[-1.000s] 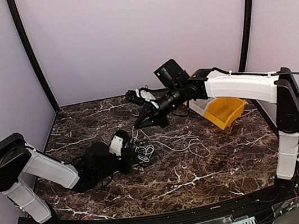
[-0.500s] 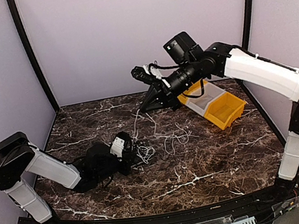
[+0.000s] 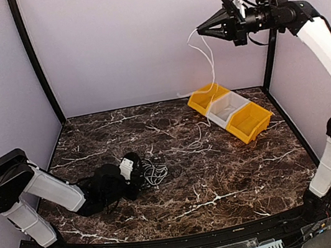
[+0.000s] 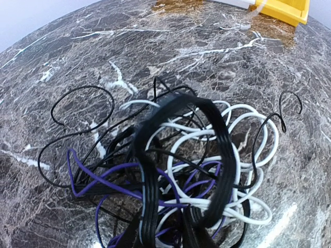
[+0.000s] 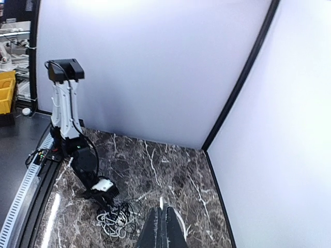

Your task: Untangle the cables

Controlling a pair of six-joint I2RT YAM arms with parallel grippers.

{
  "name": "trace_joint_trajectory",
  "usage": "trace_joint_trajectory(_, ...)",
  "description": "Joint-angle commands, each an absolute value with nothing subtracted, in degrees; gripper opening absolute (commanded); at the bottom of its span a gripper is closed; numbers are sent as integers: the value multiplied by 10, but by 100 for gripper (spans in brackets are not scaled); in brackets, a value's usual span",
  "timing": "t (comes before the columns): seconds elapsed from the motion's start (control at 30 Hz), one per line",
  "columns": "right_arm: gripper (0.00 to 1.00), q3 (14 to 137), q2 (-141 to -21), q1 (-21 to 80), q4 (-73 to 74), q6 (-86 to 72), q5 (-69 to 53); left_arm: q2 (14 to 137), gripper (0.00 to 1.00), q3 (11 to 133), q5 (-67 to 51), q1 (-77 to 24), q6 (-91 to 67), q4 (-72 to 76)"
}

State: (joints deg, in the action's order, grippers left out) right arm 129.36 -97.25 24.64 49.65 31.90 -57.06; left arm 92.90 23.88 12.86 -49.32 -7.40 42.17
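High above the far right of the tabletop (image 3: 225,180), the right gripper (image 3: 201,30) points leftward with its jaws pinching a white cable (image 3: 211,60). That cable hangs down from the tips in a slack curve, passes the row of three bins (image 3: 250,123) (yellow, white, yellow), and trails across the marbled surface toward the left. Low at the near left, the left gripper (image 3: 140,173) lies against a clump of cables (image 3: 156,173) on the tabletop. Its jaws are partly open; whether they are pinching something cannot be told. The left wrist view shows the clump close up: white loops (image 4: 243,155), thin black cords (image 4: 77,103), a purple cord (image 4: 98,181), and a thicker black ribbed loop (image 4: 222,150) arching over the middle, all overlapping one another.
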Motion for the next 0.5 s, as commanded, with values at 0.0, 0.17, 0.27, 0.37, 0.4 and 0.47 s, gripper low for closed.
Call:
trace_joint_trajectory(0.0, 0, 1303, -943, 256, 508, 317, -633, 920, 26, 227, 154, -490, -85, 376)
trace_joint_trajectory(0.17, 0, 1266, -922, 256, 492, 308, -634, 903, 27, 226, 158, -489, -91, 369)
trace_joint_trajectory(0.27, 0, 1226, -904, 256, 482, 306, -626, 869, 34, 231, 156, -489, -94, 344)
trace_joint_trajectory(0.37, 0, 1159, -877, 256, 466, 313, -600, 829, 42, 242, 161, -490, -101, 310)
trace_joint_trajectory(0.4, 0, 1137, -869, 256, 462, 317, -588, 807, 47, 244, 163, -490, -106, 294)
trace_joint_trajectory(0.47, 0, 1095, -854, 256, 458, 326, -569, 776, 55, 248, 168, -489, -112, 275)
